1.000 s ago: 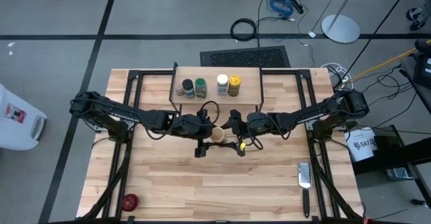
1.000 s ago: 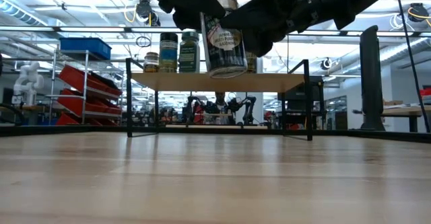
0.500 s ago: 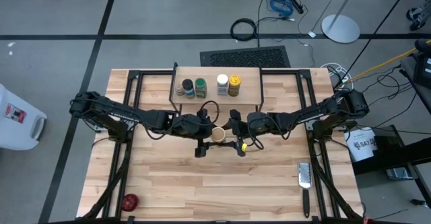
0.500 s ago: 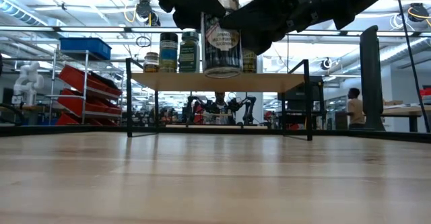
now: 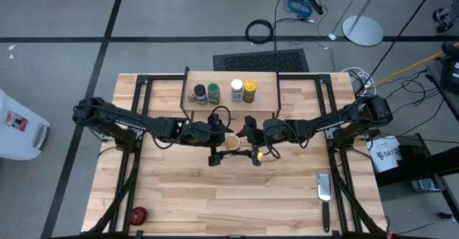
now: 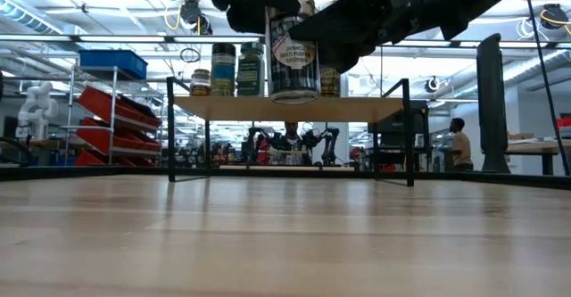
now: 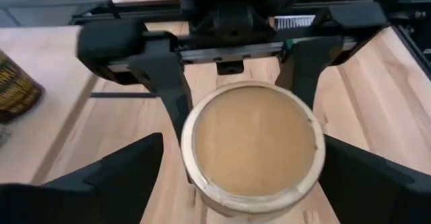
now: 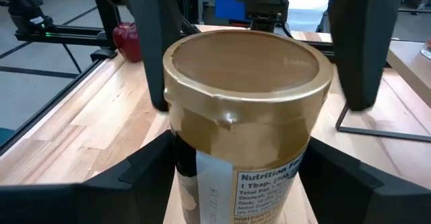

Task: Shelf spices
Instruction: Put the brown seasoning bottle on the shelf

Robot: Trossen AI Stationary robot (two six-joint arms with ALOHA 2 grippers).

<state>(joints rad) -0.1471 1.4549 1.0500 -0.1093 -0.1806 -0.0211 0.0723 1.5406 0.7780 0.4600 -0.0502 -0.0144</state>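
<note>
Five jars [image 5: 223,92] are already stood on the shelf [image 5: 231,81], while the sixth, tan-lidded jar [image 5: 232,143] is held in the air just before it, gripped by the right gripper [image 5: 249,144], the left gripper [image 5: 217,144] spread wide beside it.

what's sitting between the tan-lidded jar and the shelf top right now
Nothing visible. The tan-lidded jar hangs in the right gripper, above the table in front of the shelf. Five jars already stand on the plank, with a gap mid-row.
</note>
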